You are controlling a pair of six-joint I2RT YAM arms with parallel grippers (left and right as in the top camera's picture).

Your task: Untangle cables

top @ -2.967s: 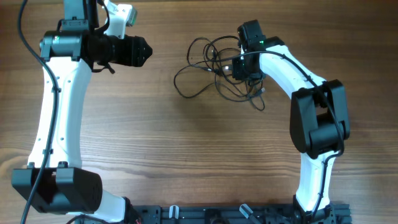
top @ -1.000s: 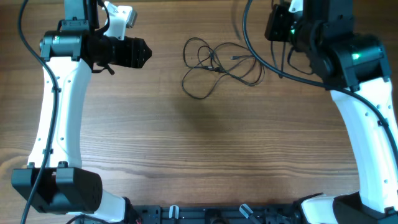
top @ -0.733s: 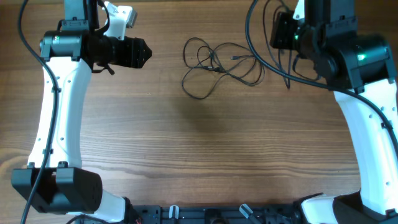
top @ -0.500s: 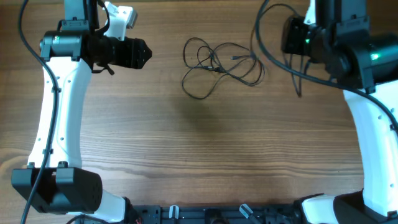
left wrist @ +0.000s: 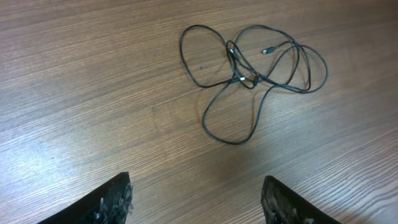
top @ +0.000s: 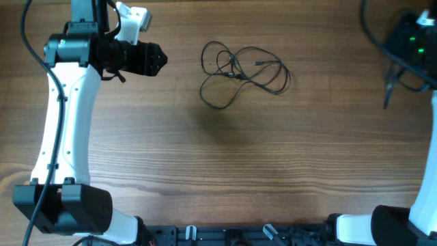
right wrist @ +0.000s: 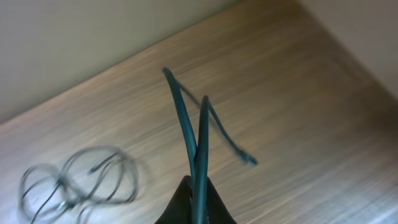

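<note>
Brown wood-grain worktop (top: 225, 171), bare apart from the cords, with a pale wall behind it in the right wrist view. Three seconds ago the right gripper (right wrist: 194, 194) was down in the pile; since then it has risen and swung to the far right-hand corner, taking one cord with it. It is clamped tight on that held cable (right wrist: 189, 137), a doubled strand rising from the closed fingers, with one free end trailing off to the side. From overhead a short length of it (top: 387, 96) dangles beside the arm — well apart from the heap.

So one cord looks to be free, and what is left is thinner than it was. The held cable probably wants setting down clear of the rest.

The remaining tangle (top: 242, 70) lies on the far half of the worktop, near the middle, unmoved over the last second. It is thin, black and limp: a few open loops crossing at one small knot-like junction, with a large loop sagging toward the near side and a small plug end (left wrist: 266, 50) lying inside the loops.

The left gripper (left wrist: 198, 198) has stayed put — fingers spread wide, holding nothing, hovering short of the heap.
</note>
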